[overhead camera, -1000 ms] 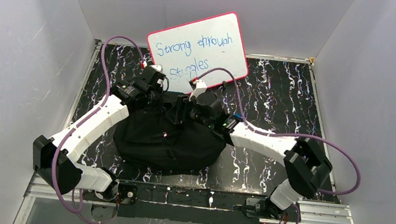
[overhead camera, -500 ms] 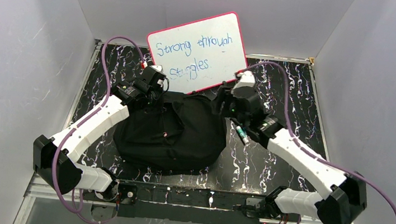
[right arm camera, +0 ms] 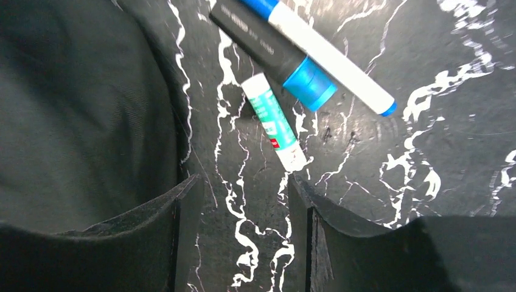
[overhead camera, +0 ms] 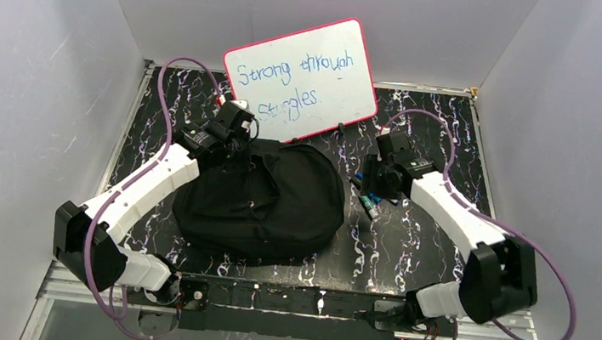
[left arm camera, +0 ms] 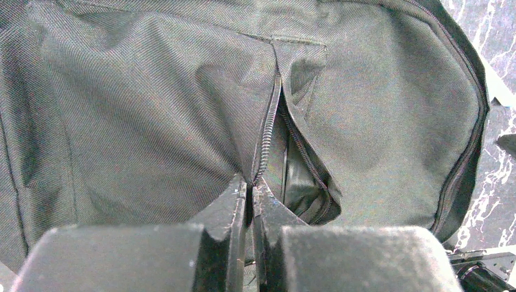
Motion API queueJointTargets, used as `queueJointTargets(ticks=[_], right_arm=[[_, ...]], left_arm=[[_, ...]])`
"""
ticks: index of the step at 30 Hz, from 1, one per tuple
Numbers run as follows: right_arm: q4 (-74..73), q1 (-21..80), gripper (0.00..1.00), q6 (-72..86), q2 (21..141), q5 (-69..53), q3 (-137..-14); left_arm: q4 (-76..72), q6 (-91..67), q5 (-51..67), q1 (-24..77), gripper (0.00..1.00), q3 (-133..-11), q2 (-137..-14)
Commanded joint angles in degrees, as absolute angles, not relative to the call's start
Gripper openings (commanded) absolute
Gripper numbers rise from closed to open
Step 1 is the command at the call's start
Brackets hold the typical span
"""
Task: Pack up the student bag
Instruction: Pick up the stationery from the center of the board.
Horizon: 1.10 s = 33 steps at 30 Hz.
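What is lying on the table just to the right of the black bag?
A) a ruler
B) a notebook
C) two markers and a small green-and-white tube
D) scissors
C: the right wrist view shows a black marker, a white marker and a green-and-white tube on the table beside the student bag.

Left claw [left arm camera: 249,190] pinched tight, far forward; right claw [right arm camera: 243,194] parted, pointing downward.
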<state>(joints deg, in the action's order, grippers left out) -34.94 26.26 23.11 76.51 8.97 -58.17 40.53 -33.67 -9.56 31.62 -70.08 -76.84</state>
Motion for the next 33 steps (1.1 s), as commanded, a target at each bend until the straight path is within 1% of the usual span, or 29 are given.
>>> queueJointTargets(ticks=[1, 8, 12, 14, 18, 23, 28, 33], right_arm=[[-38.1, 25.4, 0.60, 19.2, 81.3, 1.9, -58.4], [-35.2, 25.1, 0.60, 18.9, 86.3, 4.7, -56.7], [-33.6, 25.1, 0.58, 18.9, 89.2, 6.9, -56.2], [-33.1, 25.0, 0.55, 18.7, 90.9, 8.7, -56.2], [-31.6, 25.1, 0.51, 18.0, 92.6, 9.7, -56.0], [-31.0, 25.1, 0.42, 17.5, 95.0, 9.8, -56.2], [-30.9, 25.1, 0.26, 17.4, 95.8, 8.7, -56.4], [-32.8, 25.1, 0.23, 18.6, 90.7, 6.7, -58.6]], left_arm=[[38.7, -34.1, -9.0, 31.3, 0.00, -70.8, -76.4], [39.3, -33.5, -9.3, 31.3, 0.00, -70.9, -76.0], [39.4, -33.4, -9.1, 31.3, 0.00, -71.0, -76.3], [39.2, -33.4, -9.0, 31.3, 0.00, -71.2, -76.4], [39.1, -33.2, -8.8, 31.4, 0.00, -71.4, -76.5], [39.1, -32.8, -8.5, 31.3, 0.00, -71.7, -77.1], [39.1, -32.8, -8.5, 31.4, 0.00, -72.0, -77.2], [39.1, -32.5, -8.6, 31.3, 0.00, -72.5, -77.4]])
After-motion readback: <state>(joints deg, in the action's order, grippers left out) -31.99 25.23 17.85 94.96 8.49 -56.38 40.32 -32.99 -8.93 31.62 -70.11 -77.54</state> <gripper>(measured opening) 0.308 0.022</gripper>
